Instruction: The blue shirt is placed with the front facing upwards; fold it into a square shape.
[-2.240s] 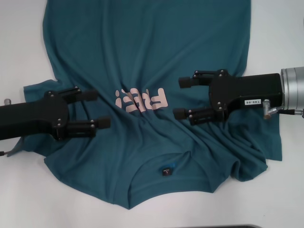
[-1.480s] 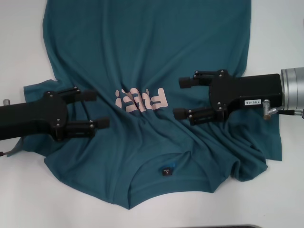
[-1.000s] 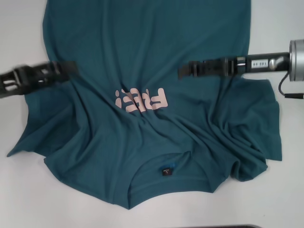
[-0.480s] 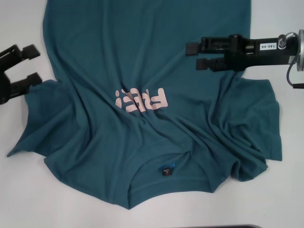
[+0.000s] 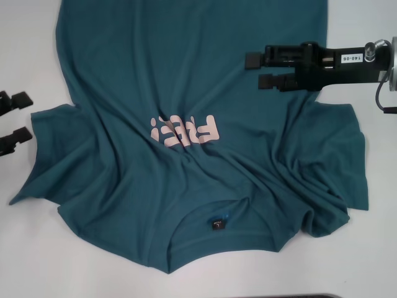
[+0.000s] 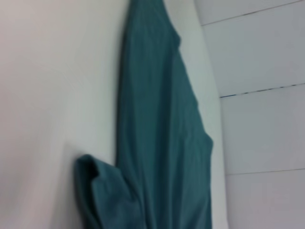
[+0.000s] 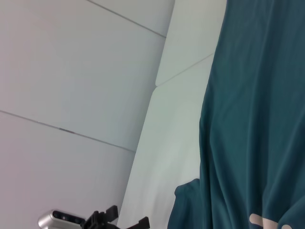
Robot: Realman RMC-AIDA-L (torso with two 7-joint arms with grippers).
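White counter [image 5: 25,261], pale panelled wall [image 7: 71,71] behind. I see the blue shirt [image 5: 198,186] spread rumpled on it, front up, collar nearest me. Left hand [image 5: 17,117] has withdrawn off the shirt to the counter's left edge, fingers apart, empty. Right hand [image 5: 255,70] hovers above the shirt's right side, fingers slightly apart, shifted and turned since.

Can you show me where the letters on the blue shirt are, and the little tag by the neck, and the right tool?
letters [image 5: 186,131]: head view, middle of the pale print on the blue shirt's chest.
tag [image 5: 216,224]: head view, small dark label inside the collar.
right tool [image 5: 255,70]: head view, between its two open fingertips.
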